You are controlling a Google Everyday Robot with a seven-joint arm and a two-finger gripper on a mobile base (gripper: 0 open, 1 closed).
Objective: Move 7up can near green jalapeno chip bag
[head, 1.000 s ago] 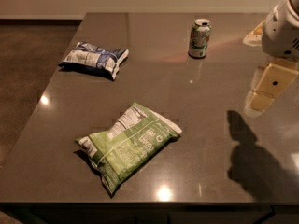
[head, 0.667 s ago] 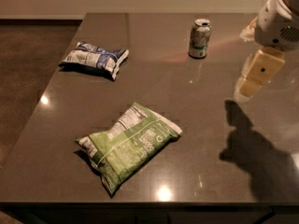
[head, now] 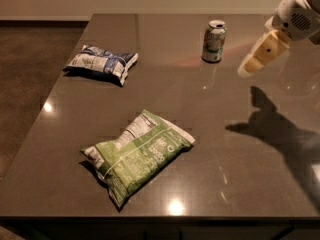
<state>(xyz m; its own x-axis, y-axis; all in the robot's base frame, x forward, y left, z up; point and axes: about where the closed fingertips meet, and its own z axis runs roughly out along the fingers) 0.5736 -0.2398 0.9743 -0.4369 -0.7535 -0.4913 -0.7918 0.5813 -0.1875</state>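
The 7up can (head: 214,41) stands upright at the far middle of the dark table (head: 225,149); it is green and white with a silver top. The green jalapeno chip bag (head: 138,154) lies flat near the table's front, left of centre, well apart from the can. My gripper (head: 250,66) hangs in the air at the upper right, to the right of the can and a little nearer, not touching it. Only one cream-coloured finger (head: 263,53) shows, below the white wrist.
A smaller blue and white bag (head: 101,62) lies at the far left of the table. The arm's shadow (head: 280,134) falls across the right side. The table's left edge borders a brown floor (head: 30,84).
My gripper has moved left and farther back, from the table's right side towards the can. The can and both bags have not moved.
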